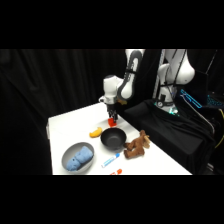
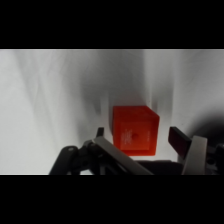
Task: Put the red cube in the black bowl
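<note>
My arm reaches in from 1 o'clock and drops near-vertical over the table, wrist pointing straight down. My pincer sits low at the red cube, which rests on the table just at 11 o'clock of the black bowl. In the wrist view my pincer is fully open, its fingers standing on either side of the red cube with a gap showing on the right side; I can't tell if the left one touches. A yellow piece lies at 9 o'clock of the bowl, a grey bowl at 8 o'clock, a brown toy at 3 o'clock.
</note>
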